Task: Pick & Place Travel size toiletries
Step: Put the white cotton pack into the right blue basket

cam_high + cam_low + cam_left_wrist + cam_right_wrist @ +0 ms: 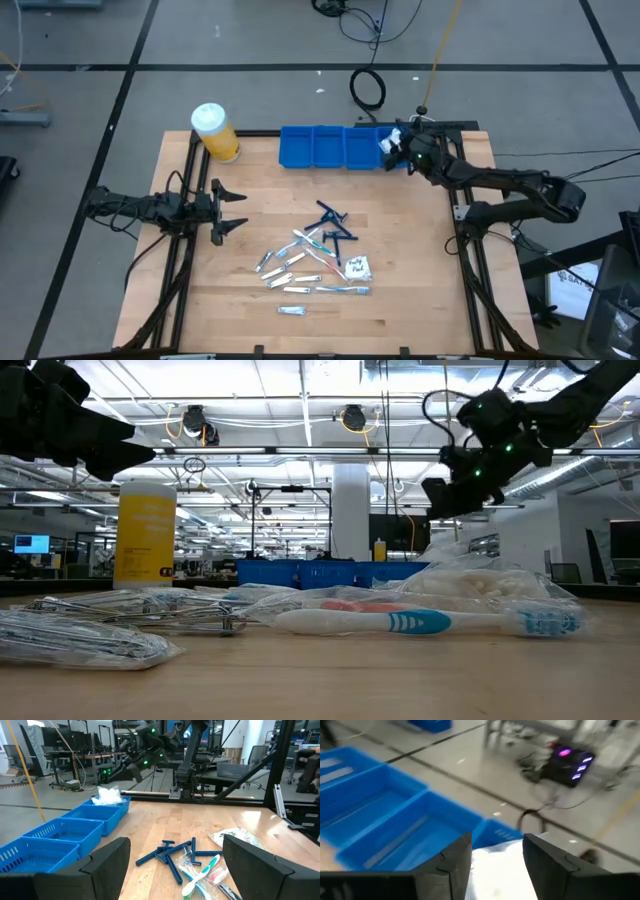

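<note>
The travel size toiletries [315,262] lie in a loose pile on the table's middle: dark blue razors [332,225], blue-white toothbrushes [340,290], nail clippers and a white packet [357,267]. Another white wrapped packet [107,795] lies in the right end compartment of the blue tray [325,147]. My right gripper [497,860] hangs open just above that packet; in the left wrist view it stands clear of it. My left gripper [228,212] is open and empty at the table's left, pointing toward the pile.
A yellow white-capped jar [215,132] stands at the far left, beside the tray. The tray's other compartments [60,832] show blue bottoms. Bare wood lies between my left gripper and the pile, and along the near edge.
</note>
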### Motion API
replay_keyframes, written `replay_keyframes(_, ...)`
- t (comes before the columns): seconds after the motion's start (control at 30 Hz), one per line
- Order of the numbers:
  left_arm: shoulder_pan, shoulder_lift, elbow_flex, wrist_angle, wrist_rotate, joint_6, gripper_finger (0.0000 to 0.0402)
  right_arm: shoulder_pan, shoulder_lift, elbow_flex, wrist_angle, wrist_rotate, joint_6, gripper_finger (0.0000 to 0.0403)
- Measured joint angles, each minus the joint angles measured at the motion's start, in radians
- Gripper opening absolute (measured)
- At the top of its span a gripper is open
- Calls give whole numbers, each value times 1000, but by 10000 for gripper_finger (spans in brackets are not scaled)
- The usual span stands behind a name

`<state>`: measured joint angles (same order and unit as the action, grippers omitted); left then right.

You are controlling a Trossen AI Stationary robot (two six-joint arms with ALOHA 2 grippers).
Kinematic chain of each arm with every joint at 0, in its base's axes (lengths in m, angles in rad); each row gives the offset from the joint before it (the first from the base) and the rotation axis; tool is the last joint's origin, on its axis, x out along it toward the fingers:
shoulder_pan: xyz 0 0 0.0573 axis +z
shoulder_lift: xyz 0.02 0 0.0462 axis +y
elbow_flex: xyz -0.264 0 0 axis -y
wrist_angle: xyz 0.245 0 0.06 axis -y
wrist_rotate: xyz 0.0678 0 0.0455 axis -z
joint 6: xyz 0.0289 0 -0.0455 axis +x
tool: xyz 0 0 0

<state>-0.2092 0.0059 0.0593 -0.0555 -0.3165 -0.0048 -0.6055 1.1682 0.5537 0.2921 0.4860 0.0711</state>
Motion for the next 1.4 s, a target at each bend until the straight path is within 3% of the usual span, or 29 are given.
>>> replay_keyframes(0.1,0,0,0,0,0,0,310,-4,-15,0,-10,68,-6,153)
replay_keyframes(0.57,0,0,0,0,0,0,310,-68,261,0,-5,34,26,107)
replay_keyframes(0.73,0,0,0,0,0,0,310,-68,262,0,-6,26,23,105)
replay_keyframes(1.0,0,0,0,0,0,0,310,-107,281,0,-13,-152,60,95)
replay_keyframes(1.4,0,0,0,0,0,0,310,-114,261,0,5,-150,54,88)
